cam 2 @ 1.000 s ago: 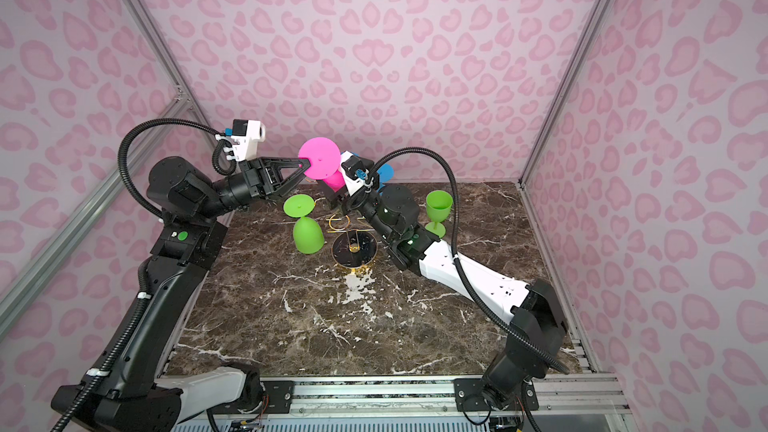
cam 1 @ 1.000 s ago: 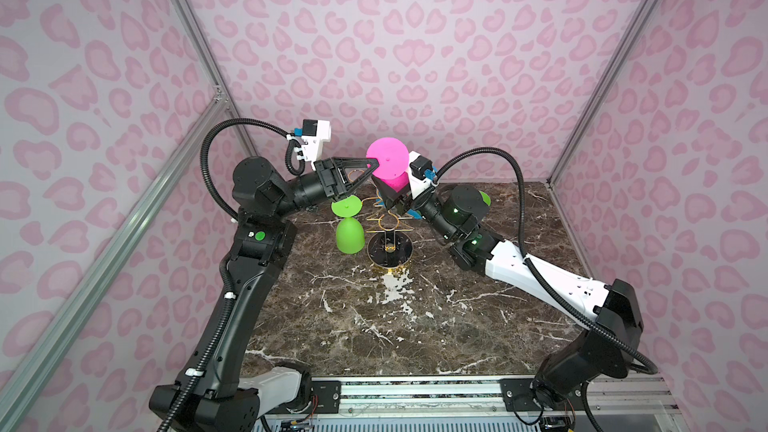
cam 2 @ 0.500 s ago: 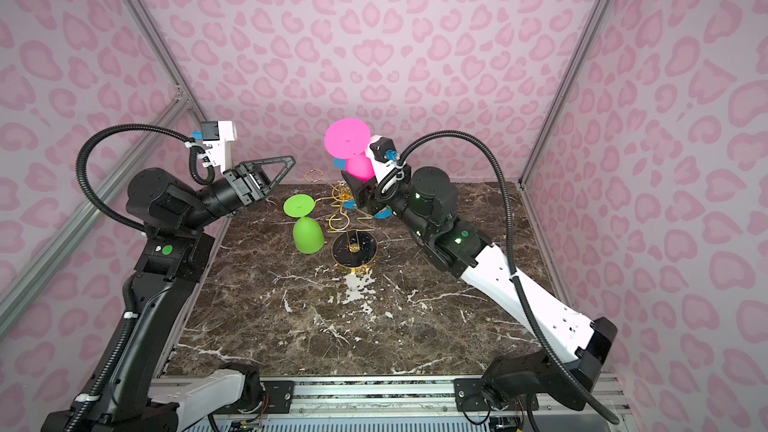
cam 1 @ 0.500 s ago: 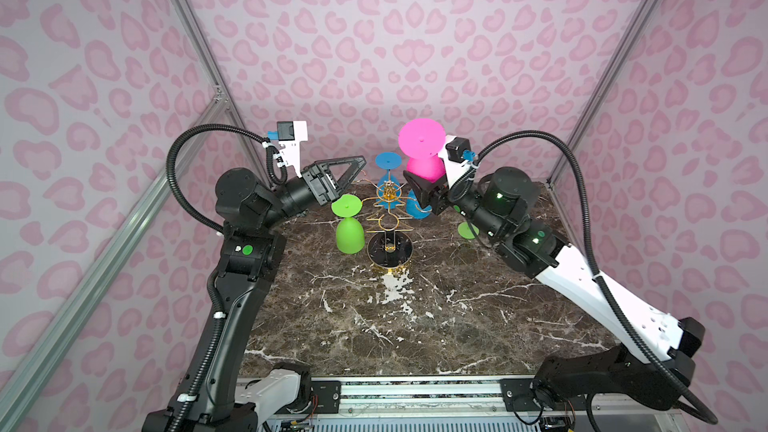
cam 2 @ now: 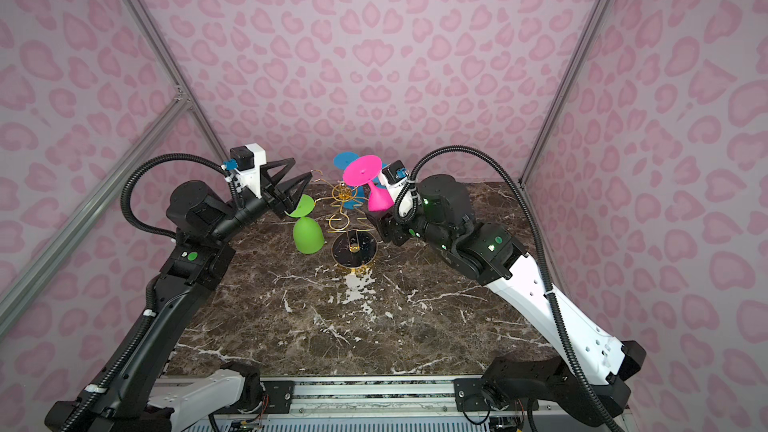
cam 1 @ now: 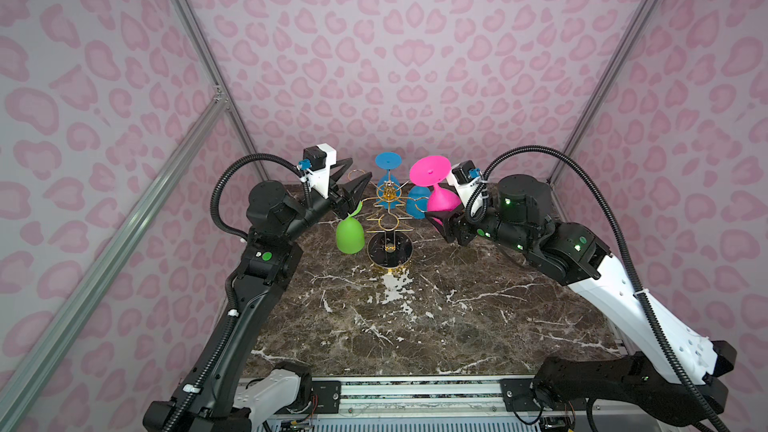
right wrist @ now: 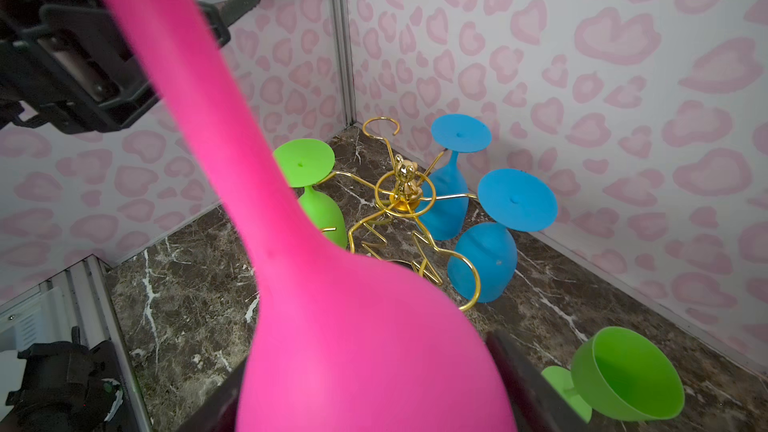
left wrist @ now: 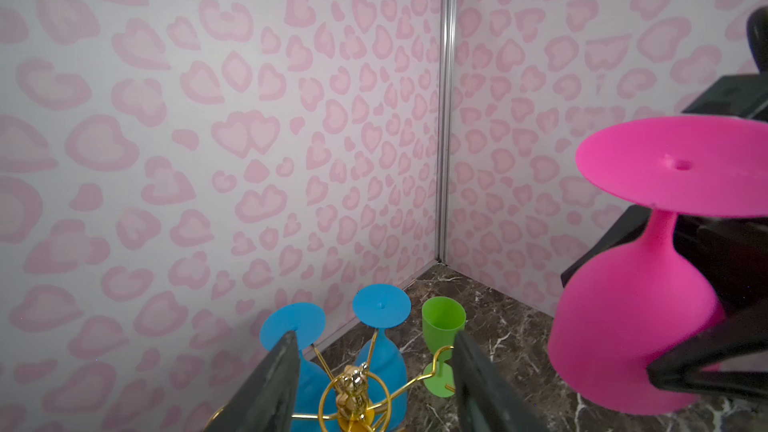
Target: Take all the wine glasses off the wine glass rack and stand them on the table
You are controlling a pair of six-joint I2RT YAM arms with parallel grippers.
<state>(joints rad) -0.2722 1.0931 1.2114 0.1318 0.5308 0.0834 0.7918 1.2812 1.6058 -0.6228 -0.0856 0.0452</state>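
Observation:
The pink wine glass point(cam 1: 441, 200) point(cam 2: 379, 201) hangs upside down, clear of the wine glass rack point(cam 1: 389, 249) point(cam 2: 354, 249), just to the rack's right. My right gripper point(cam 1: 442, 213) point(right wrist: 365, 388) is shut on its bowl point(right wrist: 353, 347), a dark finger on each side. My left gripper point(cam 1: 359, 170) point(cam 2: 301, 168) point(left wrist: 374, 338) stands open and empty at the rack's upper left, over a hanging green glass point(cam 1: 351, 234). In the left wrist view the pink wine glass point(left wrist: 631, 326) lies off to the side, and the rack's gold top point(left wrist: 353, 388) shows between the fingers.
Two blue glasses point(right wrist: 444, 201) point(right wrist: 482, 259) and the green glass point(right wrist: 320, 205) hang on the rack's gold arms. Another green glass point(right wrist: 623, 376) point(left wrist: 442, 322) stands upright on the marble table point(cam 1: 415, 326) near the back right corner. Pink patterned walls enclose three sides.
My right gripper has carried the pink glass rightward and away from the rack. My left gripper has drawn back from the glass's foot and opened wider.

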